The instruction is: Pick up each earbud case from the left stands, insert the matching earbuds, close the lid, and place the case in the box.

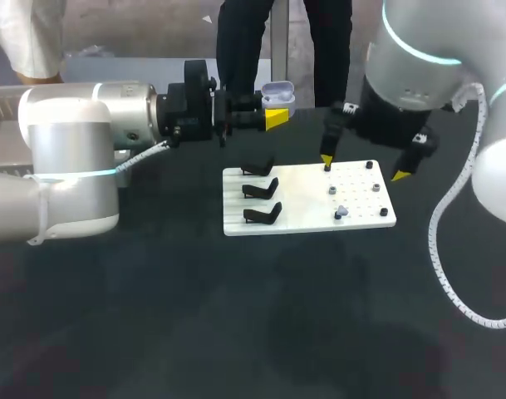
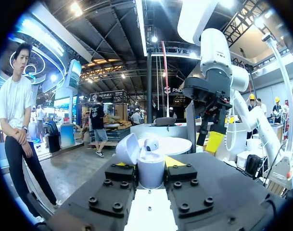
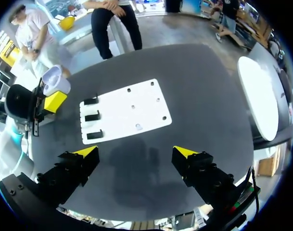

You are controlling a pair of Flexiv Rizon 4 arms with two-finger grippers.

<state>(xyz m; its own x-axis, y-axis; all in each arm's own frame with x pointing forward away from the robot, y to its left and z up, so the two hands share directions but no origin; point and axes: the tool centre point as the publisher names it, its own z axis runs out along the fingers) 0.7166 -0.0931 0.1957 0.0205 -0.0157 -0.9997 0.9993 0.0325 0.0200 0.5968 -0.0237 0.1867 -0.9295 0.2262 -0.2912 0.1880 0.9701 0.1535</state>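
Observation:
My left gripper (image 1: 272,110) is held out level behind the white board (image 1: 307,204), shut on a pale earbud case (image 1: 277,95) whose lid stands open. In the left wrist view the case (image 2: 151,175) sits between the yellow tips, lid (image 2: 127,149) tipped back. Three black stands (image 1: 261,190) at the board's left end are empty. Small grey nuts and one pale piece (image 1: 341,212) lie among black pegs on its right half. My right gripper (image 1: 362,166) hangs open above that right half; from its wrist, the gripper (image 3: 135,151) is high over the board (image 3: 124,110) and holds nothing.
The board lies in the middle of a dark table (image 1: 236,316). Wide bare tabletop spreads in front of the board and to both sides. A white coiled cable (image 1: 452,283) hangs off my right arm.

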